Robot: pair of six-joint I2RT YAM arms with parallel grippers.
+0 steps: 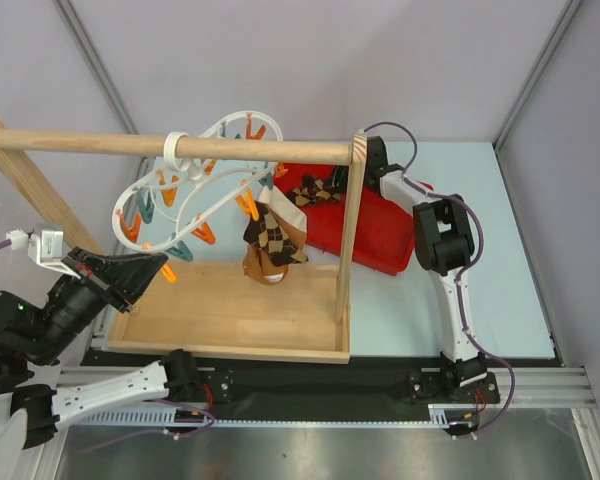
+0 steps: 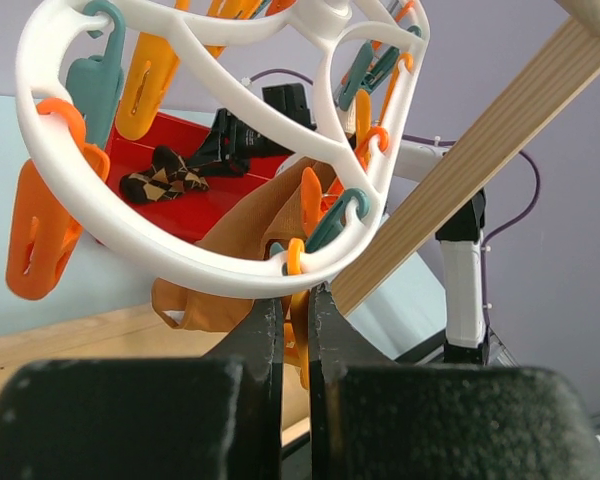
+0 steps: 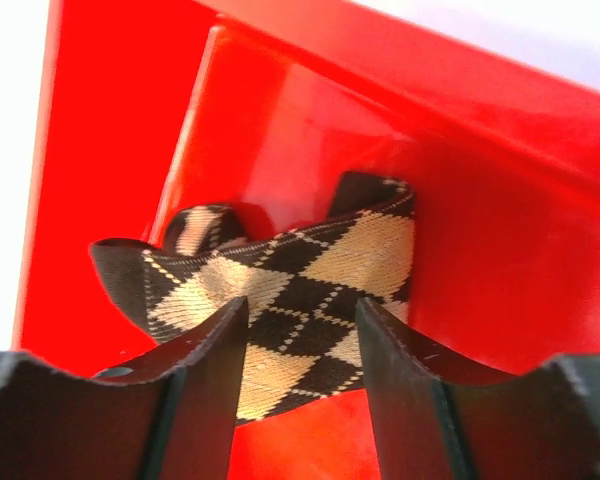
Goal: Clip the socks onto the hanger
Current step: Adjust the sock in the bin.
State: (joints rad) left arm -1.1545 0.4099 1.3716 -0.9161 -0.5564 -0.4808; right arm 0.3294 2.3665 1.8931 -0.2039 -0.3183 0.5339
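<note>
- The hanger (image 2: 210,270) hangs by its white loop from the wooden rod (image 1: 100,143) of a frame that stands over the left half of the worktop (image 1: 520,260). That keeps its pegs dangling free above the frame's wooden base (image 1: 230,310).
- The left hand (image 2: 295,330) is pinched together on the tail of an orange peg (image 2: 298,300) at the near rim of the ring. From where I stand, that looks meant to stop the ring swinging and to work the peg.
- One argyle sock (image 1: 272,245) is already clipped. It droops from a peg on the ring's right side, its toe just above the base.
- A red bin (image 1: 380,235) lies past the frame's right post, toward the far edge of the worktop, and holds the socks not yet hung.
- The right hand (image 3: 300,330) is down inside the bin, its fingers apart on either side of a loose sock (image 3: 310,280). The fabric lies between them, but I can't see it gripped yet.
- I'd judge the job as one sock hung and the next pick-up about to happen. The fabric is limp, so a shallow pinch could slip.
</note>
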